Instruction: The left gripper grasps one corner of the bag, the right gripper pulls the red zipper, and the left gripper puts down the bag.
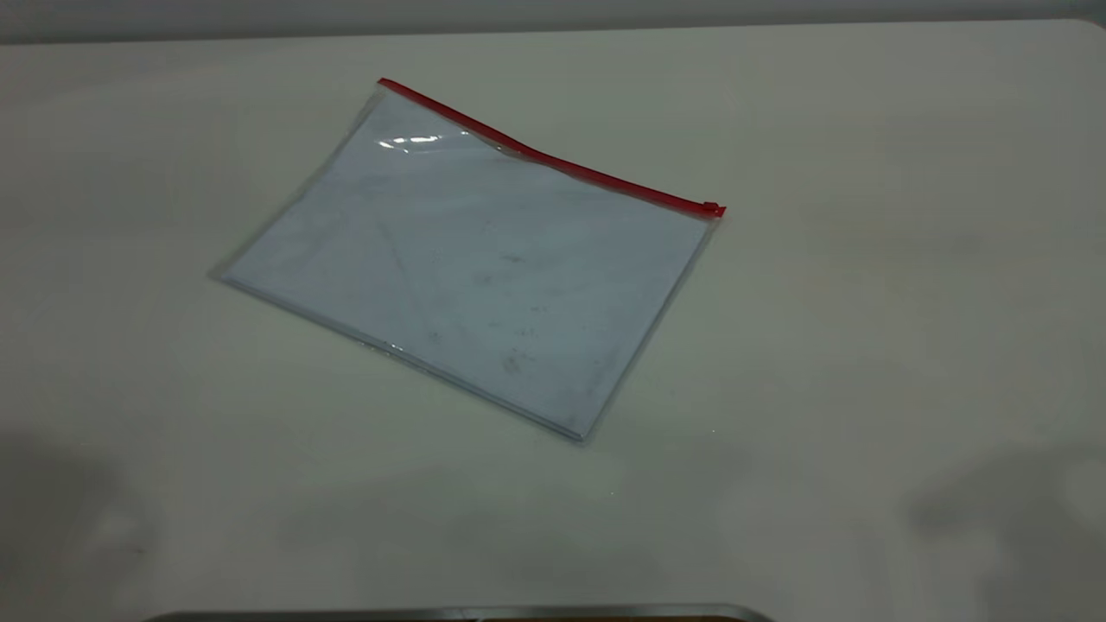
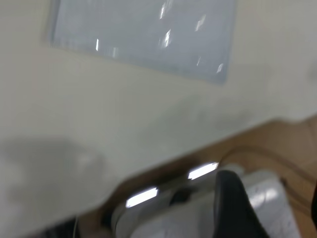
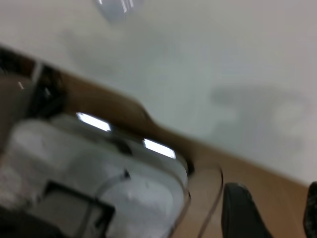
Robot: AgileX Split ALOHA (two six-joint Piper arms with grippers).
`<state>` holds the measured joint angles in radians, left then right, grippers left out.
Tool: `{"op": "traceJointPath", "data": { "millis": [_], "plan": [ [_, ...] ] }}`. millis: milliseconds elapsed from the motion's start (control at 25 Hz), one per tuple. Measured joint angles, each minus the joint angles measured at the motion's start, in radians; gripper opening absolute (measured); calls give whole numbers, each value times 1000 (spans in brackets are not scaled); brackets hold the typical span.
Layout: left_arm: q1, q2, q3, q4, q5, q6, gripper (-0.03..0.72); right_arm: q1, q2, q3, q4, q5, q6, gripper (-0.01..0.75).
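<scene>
The bag (image 1: 467, 268) lies flat on the white table (image 1: 864, 302), a clear bluish-white scuffed pouch. The red zipper (image 1: 553, 160) runs along its far long edge, with the small slider tab (image 1: 713, 208) at the right end. Neither gripper shows in the exterior view. In the left wrist view the left gripper (image 2: 275, 208) is open and empty, off the table's near edge, with the bag (image 2: 143, 34) far from it. In the right wrist view the right gripper (image 3: 277, 213) is open and empty, also off the table edge; only a corner of the bag (image 3: 119, 7) shows.
A grey metal rim (image 1: 458, 613) shows at the near edge of the table. Below the table edge the wrist views show a brown wooden floor (image 3: 223, 168) and a pale grey housing (image 2: 198, 208). Arm shadows fall on the near corners of the table.
</scene>
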<state>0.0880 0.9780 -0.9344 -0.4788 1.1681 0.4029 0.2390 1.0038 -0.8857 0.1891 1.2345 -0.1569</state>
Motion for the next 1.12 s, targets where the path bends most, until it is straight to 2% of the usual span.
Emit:
{"op": "traceJointPath", "data": {
  "millis": [160,360,480,720,1120],
  "plan": [
    [0,-148,179,84,0,-23,443,0,-122,221,-70,-4,31,350],
    [0,-365,372,196,-13,-69,443,0,-269,398,-121,-114,112,350],
    [0,-476,431,252,-37,-110,443,0,-324,403,-132,-142,130,348],
    [0,-631,443,308,-38,-175,443,0,-349,404,-133,-146,135,348],
    [0,-808,443,320,-34,-185,443,0,-349,404,-131,-145,136,348]
  ]
}}
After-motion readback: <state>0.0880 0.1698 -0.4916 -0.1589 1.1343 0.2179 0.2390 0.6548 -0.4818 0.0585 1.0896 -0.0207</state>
